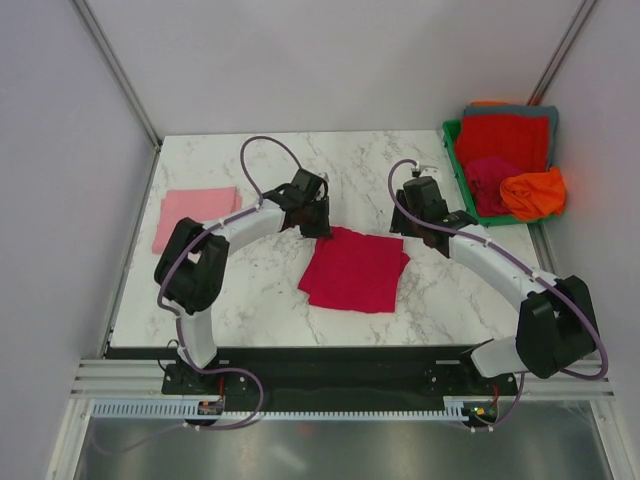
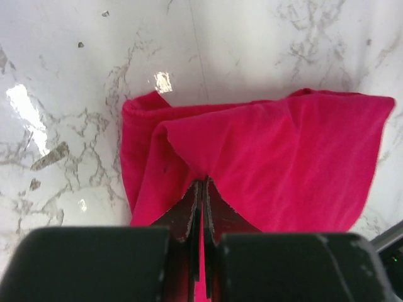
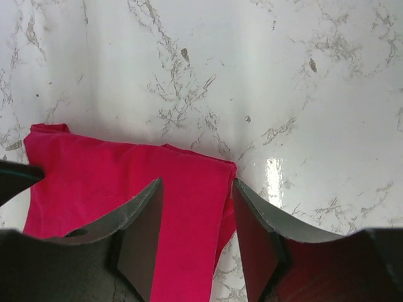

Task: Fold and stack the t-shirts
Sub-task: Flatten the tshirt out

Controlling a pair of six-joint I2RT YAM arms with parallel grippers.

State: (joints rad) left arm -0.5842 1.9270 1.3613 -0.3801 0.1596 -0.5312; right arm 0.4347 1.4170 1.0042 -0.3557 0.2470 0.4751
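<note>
A deep crimson t-shirt (image 1: pixel 355 270) lies folded into a rough rectangle at the table's middle. My left gripper (image 1: pixel 317 226) is shut on its far left corner; in the left wrist view the cloth (image 2: pixel 277 157) is pinched between the closed fingertips (image 2: pixel 203 185). My right gripper (image 1: pixel 408 222) is open over the shirt's far right corner, its fingers (image 3: pixel 141 217) well above the cloth. A light pink folded shirt (image 1: pixel 195 215) lies at the far left.
A green bin (image 1: pixel 458 160) at the far right holds red (image 1: pixel 505 140), magenta (image 1: pixel 490 180), orange (image 1: pixel 535 192) and grey shirts. Marble table (image 1: pixel 260 290), walls on both sides.
</note>
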